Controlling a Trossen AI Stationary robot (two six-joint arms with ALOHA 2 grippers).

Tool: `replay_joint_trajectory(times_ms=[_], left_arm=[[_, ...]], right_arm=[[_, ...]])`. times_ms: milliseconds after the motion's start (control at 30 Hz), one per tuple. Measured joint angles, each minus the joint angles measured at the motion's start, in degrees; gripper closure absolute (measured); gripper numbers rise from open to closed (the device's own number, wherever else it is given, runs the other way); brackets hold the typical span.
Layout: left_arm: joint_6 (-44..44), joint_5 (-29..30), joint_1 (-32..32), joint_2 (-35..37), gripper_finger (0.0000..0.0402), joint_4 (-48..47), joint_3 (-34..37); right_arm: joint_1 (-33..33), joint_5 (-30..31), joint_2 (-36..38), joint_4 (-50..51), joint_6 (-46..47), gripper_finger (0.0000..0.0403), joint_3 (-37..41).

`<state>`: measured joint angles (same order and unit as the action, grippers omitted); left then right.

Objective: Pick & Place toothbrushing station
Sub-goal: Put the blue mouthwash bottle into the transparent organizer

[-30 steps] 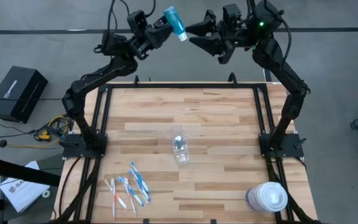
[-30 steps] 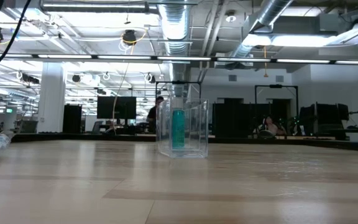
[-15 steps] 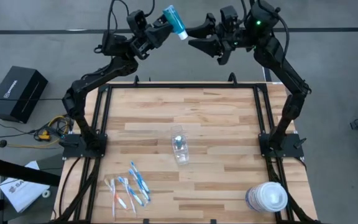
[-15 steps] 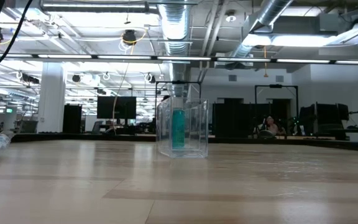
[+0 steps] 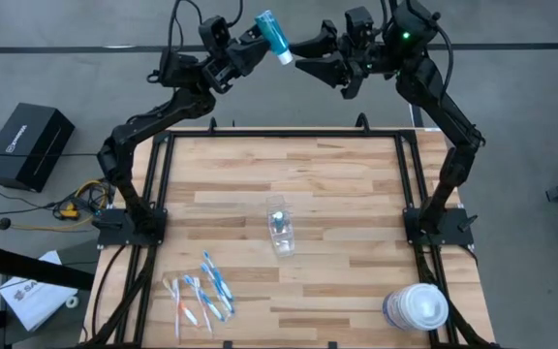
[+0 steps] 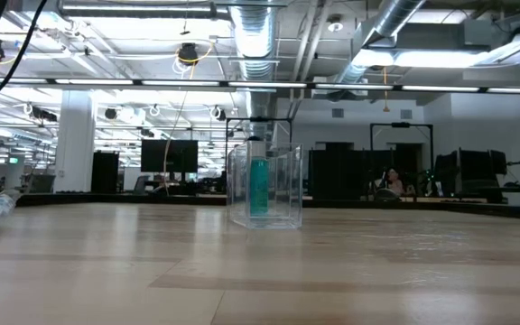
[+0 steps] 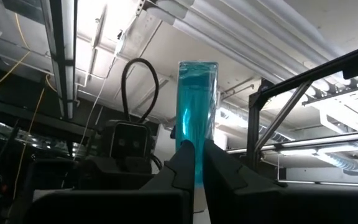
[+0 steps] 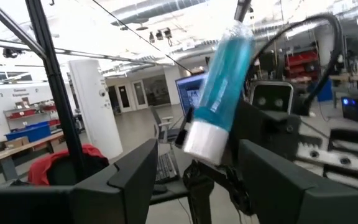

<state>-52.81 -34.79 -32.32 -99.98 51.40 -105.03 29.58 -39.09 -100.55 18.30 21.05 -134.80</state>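
Observation:
A teal tube [image 5: 271, 35] with a white cap [image 8: 204, 140] is held high in the air beyond the table's far edge, in my shut left gripper [image 5: 258, 41]. My right gripper [image 5: 298, 54] faces it from the right. Its open fingers stand just short of the cap end, one on either side, and touch nothing. The clear cup [image 5: 279, 227] stands upright on the table's middle, and a second teal tube [image 6: 258, 185] stands inside it. Several toothbrushes [image 5: 201, 291] lie flat near the front left. My left gripper pinches the tube's teal body [image 7: 197, 134] between its two fingers, close above the white cap. The fingers come from the left, slanting upward, and lie across the tube. The tube is lifted clear and tilted, with its crimped end [image 7: 197, 65] up.
A big round white-lidded tub [image 5: 417, 308] stands at the table's front right corner. A black frame rail [image 5: 289, 135] runs along the far edge. A black box [image 5: 27, 143] and cables lie on the floor to the left.

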Motion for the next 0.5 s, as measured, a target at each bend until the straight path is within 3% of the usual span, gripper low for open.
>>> replay_joint_trajectory(times_ms=[500], left_arm=[[2.76, -1.51, 0.11, 0.0, 0.0396, 0.06, 0.0]], right_arm=[[-1.3, -1.55, -0.07, 2.69, -1.56, 0.0188, 0.0]])
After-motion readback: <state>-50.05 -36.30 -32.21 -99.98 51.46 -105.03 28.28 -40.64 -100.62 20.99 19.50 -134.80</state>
